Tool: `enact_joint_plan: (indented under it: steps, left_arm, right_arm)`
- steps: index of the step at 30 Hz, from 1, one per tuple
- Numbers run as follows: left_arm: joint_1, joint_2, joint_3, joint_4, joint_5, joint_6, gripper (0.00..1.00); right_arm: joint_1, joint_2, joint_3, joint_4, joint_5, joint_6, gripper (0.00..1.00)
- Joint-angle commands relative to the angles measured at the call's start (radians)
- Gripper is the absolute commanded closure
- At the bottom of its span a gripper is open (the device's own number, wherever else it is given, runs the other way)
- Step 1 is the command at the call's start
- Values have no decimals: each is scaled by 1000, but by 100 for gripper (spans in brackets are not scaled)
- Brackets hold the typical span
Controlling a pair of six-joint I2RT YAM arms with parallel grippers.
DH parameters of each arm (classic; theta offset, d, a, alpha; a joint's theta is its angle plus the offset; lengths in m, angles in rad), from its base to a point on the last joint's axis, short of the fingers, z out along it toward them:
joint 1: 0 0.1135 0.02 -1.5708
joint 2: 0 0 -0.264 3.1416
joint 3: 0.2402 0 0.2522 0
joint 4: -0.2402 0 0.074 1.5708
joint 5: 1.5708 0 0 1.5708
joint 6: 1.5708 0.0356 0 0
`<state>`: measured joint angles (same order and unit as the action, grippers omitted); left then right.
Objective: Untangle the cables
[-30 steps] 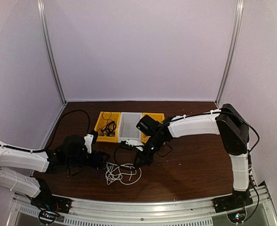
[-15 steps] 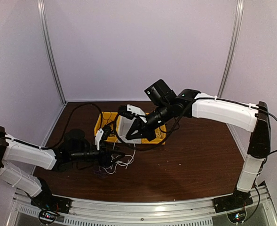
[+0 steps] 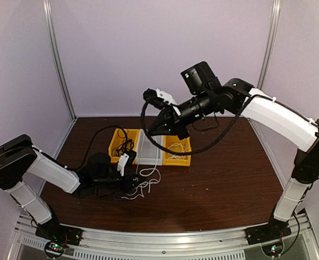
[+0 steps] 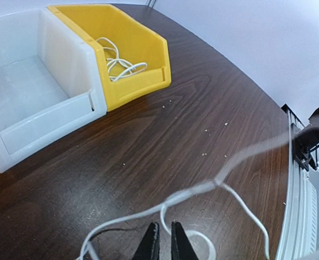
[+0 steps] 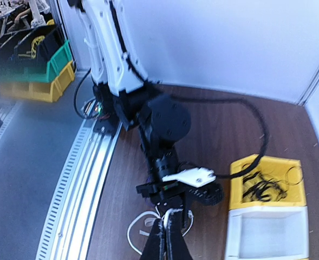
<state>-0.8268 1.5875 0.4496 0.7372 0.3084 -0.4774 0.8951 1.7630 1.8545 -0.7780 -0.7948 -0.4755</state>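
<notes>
Right hand (image 3: 151, 129) rose; left hand (image 4: 161, 226) pinches blurred cable (image 4: 202, 187).

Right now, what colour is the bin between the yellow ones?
White; the bin shows best in the left wrist view.

Pale lilac walls (image 3: 159, 54) with metal corner posts (image 3: 59, 59) enclose a dark wood table (image 3: 224, 184) edged by a ribbed aluminium rail (image 3: 164, 235).
</notes>
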Motion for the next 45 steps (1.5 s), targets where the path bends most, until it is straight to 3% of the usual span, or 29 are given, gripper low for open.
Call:
enact_joint_plan:
  steps: [1,7,16,18,24,33,38,41,45]
  left_arm:
    - [-5,31,-19,37,-62,-21,91]
    - [-4,35,-37,-13,-106,-11,95]
    - [-2,29,-78,-91,-181,-14,97]
    - [-1,41,-83,-103,-192,-19,92]
    - [-1,0,-86,-105,-108,-11,70]
    - [-1,-187,-116,-218,-194,16,68]
    - [-26,-249,-91,-164,-164,51,56]
    - [-77,-233,-53,-72,-146,85,51]
    - [-162,-87,70,-25,-99,149,49]
  right_arm:
    - [-72,-159,199,14,-67,-19,100]
    - [-297,-197,402,88,-284,118,100]
    - [-490,-272,507,113,-367,179,100]
    - [-524,-281,518,142,-386,210,100]
    - [-533,-307,407,163,-358,214,100]
    - [-533,-355,262,179,-379,215,100]
    - [-533,-371,199,203,-388,226,100]
    - [-532,-377,175,209,-392,229,100]
    - [-533,-381,166,228,-391,244,100]
